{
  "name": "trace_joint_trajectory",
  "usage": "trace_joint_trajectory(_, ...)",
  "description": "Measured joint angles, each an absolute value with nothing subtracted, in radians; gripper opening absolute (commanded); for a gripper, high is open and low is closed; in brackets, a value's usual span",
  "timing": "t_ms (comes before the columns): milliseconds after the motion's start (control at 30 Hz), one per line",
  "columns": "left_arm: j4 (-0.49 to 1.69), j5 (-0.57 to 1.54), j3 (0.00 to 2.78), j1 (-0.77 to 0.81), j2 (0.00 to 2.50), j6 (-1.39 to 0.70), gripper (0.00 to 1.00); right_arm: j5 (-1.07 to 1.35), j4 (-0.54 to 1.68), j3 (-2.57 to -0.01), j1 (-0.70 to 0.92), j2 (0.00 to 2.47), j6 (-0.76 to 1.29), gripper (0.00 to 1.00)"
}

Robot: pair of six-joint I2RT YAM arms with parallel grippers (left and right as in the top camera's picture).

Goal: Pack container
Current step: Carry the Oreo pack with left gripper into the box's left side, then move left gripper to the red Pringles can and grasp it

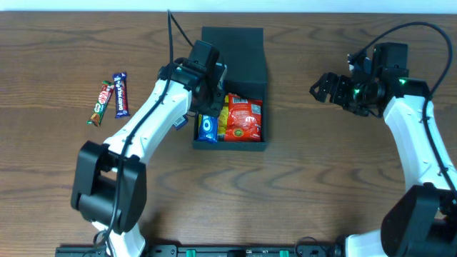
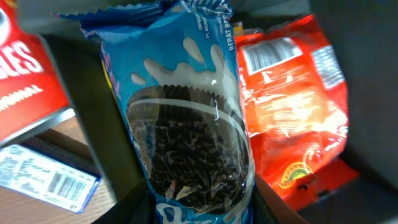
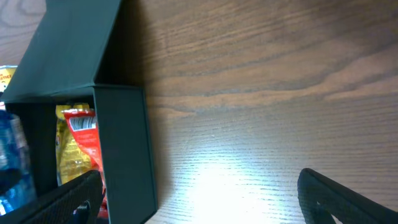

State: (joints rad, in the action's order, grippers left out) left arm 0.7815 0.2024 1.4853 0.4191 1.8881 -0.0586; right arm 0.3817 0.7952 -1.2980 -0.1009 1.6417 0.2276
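Blue foil fills the left wrist view: a biscuit packet (image 2: 186,155) lies lengthwise, tilted, along the left wall of the container (image 1: 230,145), with the left gripper (image 1: 211,100) directly above it. The fingers pinch the packet. The step in hand looks like seating this packet. Done well, it would go straight down along the wall, lengthwise, without leaning on the yellow packet (image 1: 222,120) and red packet (image 1: 245,118) beside it, and the fingers would then lift vertically, clear of the rim. The right gripper (image 1: 321,87) hangs empty, fingers spread wide, well apart toward the right edge of the table (image 1: 321,185). The container sits near the middle of the far edge. It is a matt, dark teal-black square box with its hinged lid (image 1: 233,51) folded back toward that edge. Two chocolate bars (image 1: 113,98) lie near the left edge, probably next.
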Motion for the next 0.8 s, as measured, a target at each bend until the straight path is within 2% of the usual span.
trace_joint_trajectory(333, 0.788, 0.145, 1.485, 0.419, 1.908, -0.12, 0.06, 0.385, 0.801, -1.298, -0.101, 1.642, 0.228, 0.99)
trace_joint_trajectory(367, 0.79, 0.142, 1.485, 0.419, 1.908, -0.124, 0.14, 0.385, 0.801, -1.298, -0.101, 1.642, 0.228, 0.99)
trace_joint_trajectory(400, 0.793, 0.141, 1.485, 0.419, 1.908, -0.128, 0.38, 0.385, 0.801, -1.298, -0.101, 1.642, 0.228, 0.99)
trace_joint_trajectory(533, 0.805, 0.13, 1.485, 0.419, 1.908, -0.132, 0.58, 0.385, 0.801, -1.298, -0.101, 1.642, 0.228, 0.99)
trace_joint_trajectory(800, 0.822, 0.131, 1.513, 0.419, 1.908, -0.134, 0.56, 0.386, 0.801, -1.298, -0.101, 1.642, 0.228, 0.99)
